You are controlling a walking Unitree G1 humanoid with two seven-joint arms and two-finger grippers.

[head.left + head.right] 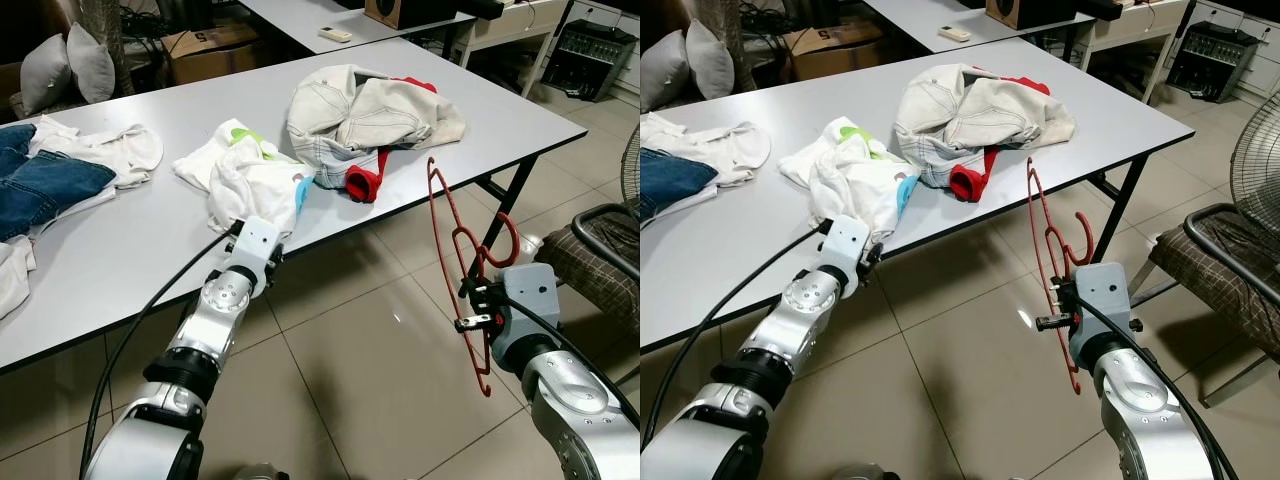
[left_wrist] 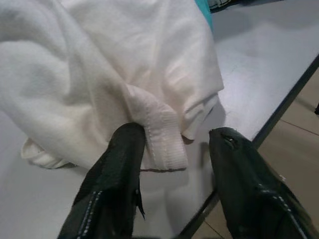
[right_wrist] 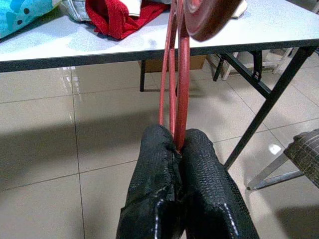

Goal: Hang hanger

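A red wire hanger (image 1: 445,225) stands upright over the tiled floor, in front of the table's front edge, with my right gripper (image 1: 470,290) shut on its lower bars. The right wrist view shows both black fingers (image 3: 154,164) pinched on the red bars (image 3: 177,74). At the table's front edge my left gripper (image 1: 238,228) reaches into a crumpled white garment (image 1: 245,175) with teal print. In the left wrist view that gripper (image 2: 177,137) is open. One finger (image 2: 124,149) touches a folded white hem (image 2: 159,134).
On the grey table (image 1: 150,250) lie a cream jacket over a red garment (image 1: 370,115), blue jeans (image 1: 40,185) and a white cloth (image 1: 110,150). Black table legs (image 1: 495,215) stand behind the hanger. A chair (image 1: 600,250) stands at the right.
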